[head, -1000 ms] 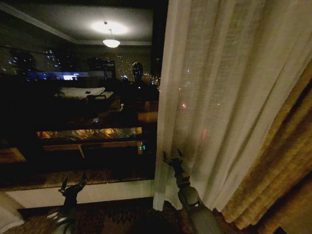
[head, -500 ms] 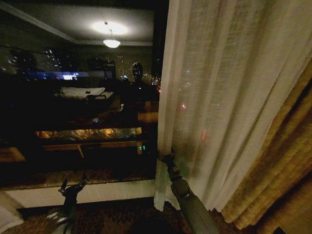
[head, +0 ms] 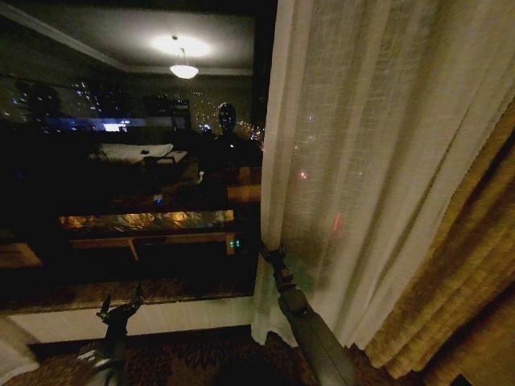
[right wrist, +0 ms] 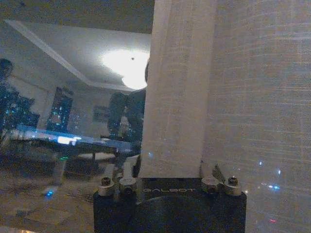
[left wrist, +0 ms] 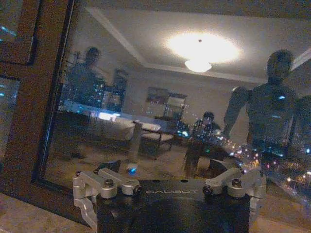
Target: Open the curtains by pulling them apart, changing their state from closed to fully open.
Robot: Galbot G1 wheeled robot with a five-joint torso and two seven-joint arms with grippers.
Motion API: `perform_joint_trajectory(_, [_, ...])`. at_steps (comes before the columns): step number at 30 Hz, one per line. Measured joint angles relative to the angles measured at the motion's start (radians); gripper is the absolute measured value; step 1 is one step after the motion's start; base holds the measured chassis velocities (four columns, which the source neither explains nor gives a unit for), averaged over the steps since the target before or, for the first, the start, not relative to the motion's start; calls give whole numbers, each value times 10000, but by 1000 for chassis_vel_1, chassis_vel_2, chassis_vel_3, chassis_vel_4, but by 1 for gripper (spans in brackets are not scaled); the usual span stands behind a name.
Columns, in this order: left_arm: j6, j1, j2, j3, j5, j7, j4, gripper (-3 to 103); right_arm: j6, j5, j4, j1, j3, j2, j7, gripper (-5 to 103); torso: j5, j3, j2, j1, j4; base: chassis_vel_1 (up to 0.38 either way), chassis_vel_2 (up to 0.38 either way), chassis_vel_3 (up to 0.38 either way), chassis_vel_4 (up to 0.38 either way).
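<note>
Right gripper [head: 269, 254] at the curtains' [head: 362, 161] edge — closing on it; left gripper [head: 121, 308] spread.

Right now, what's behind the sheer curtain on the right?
Through the sheer curtain, small city lights glimmer faintly, so dark window glass seems to continue behind it. The weave blurs everything else. The right gripper sits at the curtain's inner edge.

Right gripper [head: 269, 254]: jaws closing on the curtain [head: 362, 161] edge. Curtain top and right side cut off. Left gripper [head: 121, 305]: jaws open.
</note>
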Motion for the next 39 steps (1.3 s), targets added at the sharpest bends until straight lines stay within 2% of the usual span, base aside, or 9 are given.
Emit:
perform_joint_trajectory(1, [0,0,0,0,0,0,0,100,0,0,0,0,0,0,0,52,0,0,0,0,0,0,0,0,0])
perform_joint_trajectory(3, [0,0,0,0,0,0,0,100,0,-18,0,-33,19,-11,94,41,0,0,0,0,0,0,0,0,0])
perform_joint_trajectory(6, [-1,0,0,0,0,0,0,100,23,-10,22,-115,36,-38,40,30,0,0,0,1,-1,0,0,0,0])
perform_joint_trajectory(7, [-1,0,0,0,0,0,0,100,23,-10,22,-115,36,-38,40,30,0,0,0,1,-1,0,0,0,0])
perform_joint_trajectory(10, [0,0,0,0,0,0,0,100,113,62,81,-160,37,-17,-112,14,0,0,0,0,-1,0,0,0,0])
perform_joint_trajectory(12, [0,0,0,0,0,0,0,100,141,67,84,-168,37,1,-153,14,0,0,0,0,0,0,0,0,0])
perform_joint_trajectory(15, [0,0,0,0,0,0,0,100,215,91,86,-192,44,63,-249,2,0,0,0,0,0,0,0,0,0])
perform_joint_trajectory(29, [0,0,0,-1,0,0,0,100,216,237,86,-252,78,83,-562,0,-1,0,0,0,1,-6,-10,10,7])
perform_joint_trajectory(39, [0,0,0,0,0,0,0,100,282,297,-63,-221,173,104,-725,0,1,0,0,1,0,-154,-156,150,158])
